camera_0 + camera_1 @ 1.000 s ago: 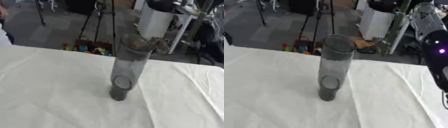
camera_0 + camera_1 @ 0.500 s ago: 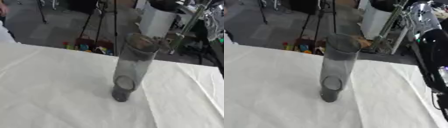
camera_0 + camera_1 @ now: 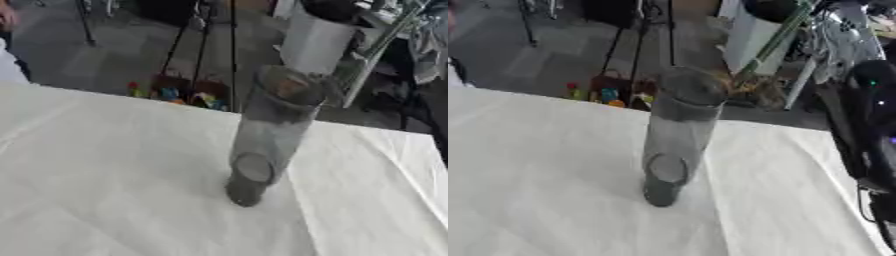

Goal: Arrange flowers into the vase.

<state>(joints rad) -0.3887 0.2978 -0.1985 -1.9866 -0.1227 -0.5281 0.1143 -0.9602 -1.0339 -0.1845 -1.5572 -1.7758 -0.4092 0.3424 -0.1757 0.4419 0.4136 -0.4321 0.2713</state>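
Since the earlier frames a green stem has swung nearer at about 1 o'clock above the vase, and the black right arm sits at 3 o'clock. Only part of the right hand shows, so can't tell their state. Vase is tall, smoky grey glass, upright mid white tabletop.

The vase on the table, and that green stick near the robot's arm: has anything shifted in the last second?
A green stem has swung nearer at the upper right, slanting down toward the vase's mouth, next to the robot's right arm; a second ago it was already in sight. Only part of the right hand is visible, so what holds it cannot be told. The vase stands upright on the white tablecloth as before; only the camera drifted slightly.
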